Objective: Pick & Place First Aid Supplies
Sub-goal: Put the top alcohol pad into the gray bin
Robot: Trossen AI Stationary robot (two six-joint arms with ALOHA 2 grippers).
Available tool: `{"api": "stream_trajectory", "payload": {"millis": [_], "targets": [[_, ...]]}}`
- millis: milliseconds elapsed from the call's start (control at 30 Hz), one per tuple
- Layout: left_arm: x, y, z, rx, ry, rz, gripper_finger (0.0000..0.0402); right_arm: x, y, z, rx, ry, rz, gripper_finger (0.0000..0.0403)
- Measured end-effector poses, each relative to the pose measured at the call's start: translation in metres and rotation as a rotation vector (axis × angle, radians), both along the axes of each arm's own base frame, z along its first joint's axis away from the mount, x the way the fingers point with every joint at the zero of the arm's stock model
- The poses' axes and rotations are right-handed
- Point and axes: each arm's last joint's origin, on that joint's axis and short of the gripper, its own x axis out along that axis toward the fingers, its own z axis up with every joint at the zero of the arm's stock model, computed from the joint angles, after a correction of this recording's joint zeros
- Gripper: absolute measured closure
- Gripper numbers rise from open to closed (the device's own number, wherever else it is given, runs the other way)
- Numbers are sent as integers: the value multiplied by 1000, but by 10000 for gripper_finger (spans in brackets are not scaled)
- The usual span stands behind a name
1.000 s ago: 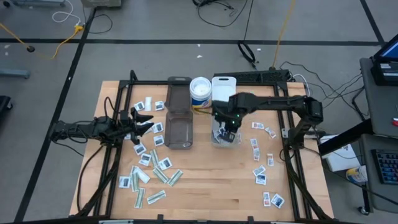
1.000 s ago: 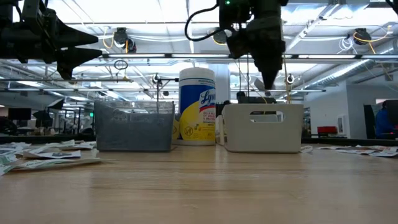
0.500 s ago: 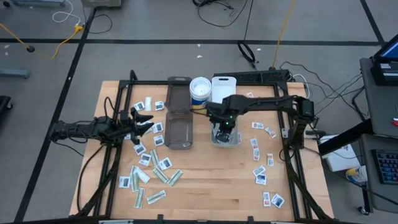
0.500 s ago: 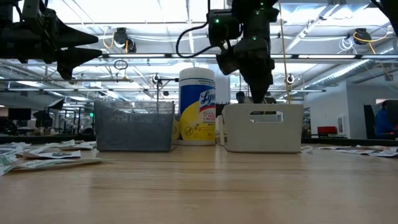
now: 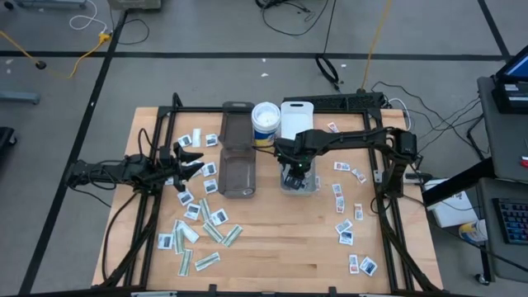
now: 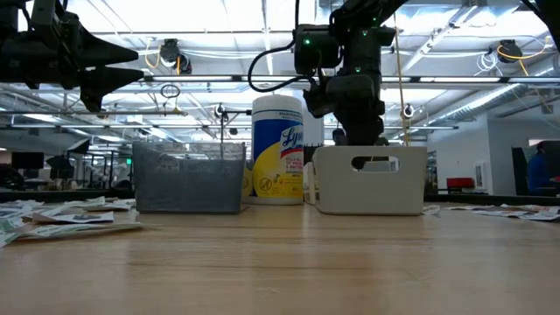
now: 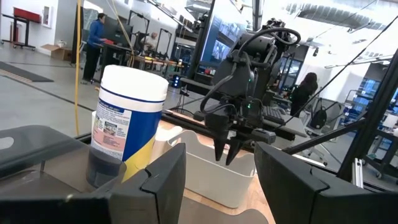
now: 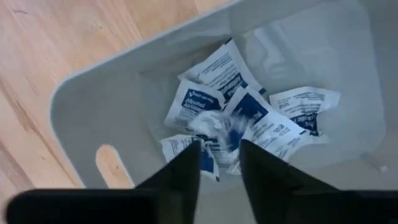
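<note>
Counter (image 5: 272,256), wooden, near edge bare.

Loose first aid packets (image 5: 198,235): white squares and pale strips scattered lower left of the high view; a second scatter (image 5: 346,223) lies at lower right.

Left claw (image 5: 191,161): centre left of the high view, hovering above the left scatter, fingers parted and empty; waiting.

Smoky bin (image 5: 238,173): centre, just left of the white bin.

White bin (image 5: 299,188): centre of the high view. Several white packets with blue print (image 8: 249,118) lie heaped on its floor.

Right claw (image 8: 219,163): directly over the white bin, fingers parted a little, a blurred packet just beyond the tips; whether it hangs free is not clear.

Wipes canister (image 6: 278,149): far side, between the two bins.

Step in hand, judged: release of a packet into the white bin. Next move calls for lifting the right claw clear of the bin walls, then travelling to the right scatter for another packet.
</note>
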Motion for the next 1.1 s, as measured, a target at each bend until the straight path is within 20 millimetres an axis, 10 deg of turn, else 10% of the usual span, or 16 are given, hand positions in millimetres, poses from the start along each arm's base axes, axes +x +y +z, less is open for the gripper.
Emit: {"api": "stream_trajectory", "payload": {"millis": [333, 700, 1100], "targets": [[0, 0, 0, 0, 0, 0, 206, -1, -2, 3, 8, -14, -36, 162], [0, 0, 0, 0, 0, 0, 206, -21, 23, 38, 34, -4, -322, 164], [0, 0, 0, 0, 0, 0, 206, -60, 95, 59, 47, 34, -383, 165]]}}
